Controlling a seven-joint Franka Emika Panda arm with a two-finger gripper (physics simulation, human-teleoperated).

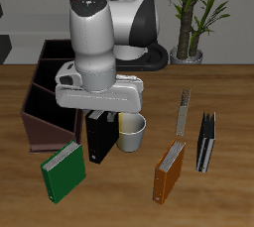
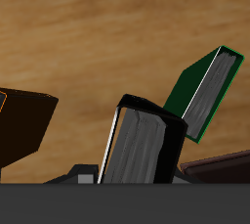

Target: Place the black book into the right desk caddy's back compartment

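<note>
The black book is held upright in the gripper, off the table, just beside the mug, on the side of the mug toward the right desk caddy, with the green book leaning a little nearer the table's front edge. The gripper sits directly over the black book's top edge, and the arm's body hides the fingertips in the exterior view; in the wrist view the black book rises close up toward the camera, white page edges showing between the dark covers, and the finger pads show along the bottom of the frame — so the jaws look to be already clamped on the book. The green book shows just beyond it, tilted, and not touching. As a thick hardback, the black book should handle as a stiff, fairly heavy slab; the matte cover likely gives fair friction, yet a pinch near one end could let it swing. The best hold looks to be across its thickness at the middle of the top edge, covers squeezed flat. The back compartment is narrow with tall walls, so the book will probably need to go in edge-first and well aligned.
</note>
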